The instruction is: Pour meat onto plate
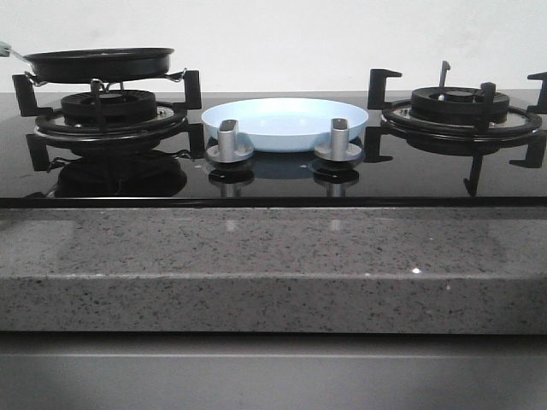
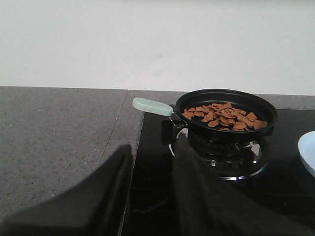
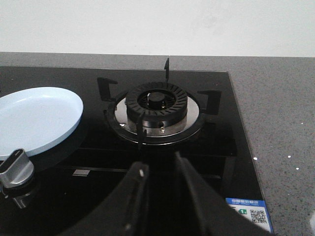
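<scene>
The meat [image 2: 224,115], small brown-orange pieces, lies heaped in a black frying pan [image 2: 231,110] on the left burner. The pan's pale green handle [image 2: 152,105] points toward my left gripper [image 2: 153,145]. That gripper is open and empty, hovering short of the handle over the edge of the glass hob. The pale-blue plate [image 1: 285,120] sits empty in the middle of the hob, behind the two knobs. It also shows in the right wrist view as the plate [image 3: 34,118]. My right gripper [image 3: 158,163] is open and empty in front of the right burner [image 3: 156,105]. Neither gripper shows in the front view.
Two metal knobs [image 1: 229,141] [image 1: 338,138] stand just in front of the plate. The pan [image 1: 98,61] rests on the black left grate [image 1: 107,115]. Grey speckled counter [image 2: 54,132] borders the hob on the left, right and front. A sticker [image 3: 246,211] marks the hob's near right corner.
</scene>
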Controlling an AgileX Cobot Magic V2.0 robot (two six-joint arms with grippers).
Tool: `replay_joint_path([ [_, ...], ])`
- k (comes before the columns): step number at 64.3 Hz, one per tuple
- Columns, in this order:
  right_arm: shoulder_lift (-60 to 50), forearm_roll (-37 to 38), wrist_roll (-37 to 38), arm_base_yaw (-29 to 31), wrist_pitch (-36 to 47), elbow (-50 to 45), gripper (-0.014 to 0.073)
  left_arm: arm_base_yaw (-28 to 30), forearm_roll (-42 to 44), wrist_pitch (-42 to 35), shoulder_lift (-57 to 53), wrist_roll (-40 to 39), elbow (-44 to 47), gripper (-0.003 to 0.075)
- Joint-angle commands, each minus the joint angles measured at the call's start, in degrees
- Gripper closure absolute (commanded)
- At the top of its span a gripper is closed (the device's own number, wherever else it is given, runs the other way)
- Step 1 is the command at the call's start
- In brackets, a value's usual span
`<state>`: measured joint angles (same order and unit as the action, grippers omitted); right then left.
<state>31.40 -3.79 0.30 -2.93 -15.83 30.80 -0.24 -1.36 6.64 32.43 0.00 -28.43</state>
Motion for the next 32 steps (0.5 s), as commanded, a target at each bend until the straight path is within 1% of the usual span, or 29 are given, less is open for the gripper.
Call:
replay_joint_path([
  [1, 0.4, -0.3, -0.3, 0.2, 4.9, 2.3, 0.0197, 0.1, -0.6, -5.2, 0.5, -0.9, -2.3, 0.0279],
  [3, 0.4, -0.3, -0.3, 0.2, 4.9, 2.3, 0.0144, 0.1, -0.6, -5.2, 0.5, -0.9, -2.3, 0.0211],
  [7, 0.4, -0.3, -0.3, 0.2, 4.9, 2.3, 0.0106, 0.1, -0.6, -5.2, 0.6, -0.9, -2.3, 0.0158],
  [15, 0.4, -0.3, -0.3, 0.2, 5.2, 2.2, 0.0101, 0.1, -0.6, -5.2, 0.9, -0.9, -2.3, 0.0153],
  [24, 0.9, -1.2, -0.3, 0.2, 7.6, 2.2, 0.0102, 0.1, -0.6, -5.2, 0.9, -0.9, -2.3, 0.0153],
  [32, 4.4, -1.3, -0.3, 0.1, 8.2, 3.6, 0.013, 0.1, -0.6, -5.2, 0.9, -0.9, -2.3, 0.0153],
])
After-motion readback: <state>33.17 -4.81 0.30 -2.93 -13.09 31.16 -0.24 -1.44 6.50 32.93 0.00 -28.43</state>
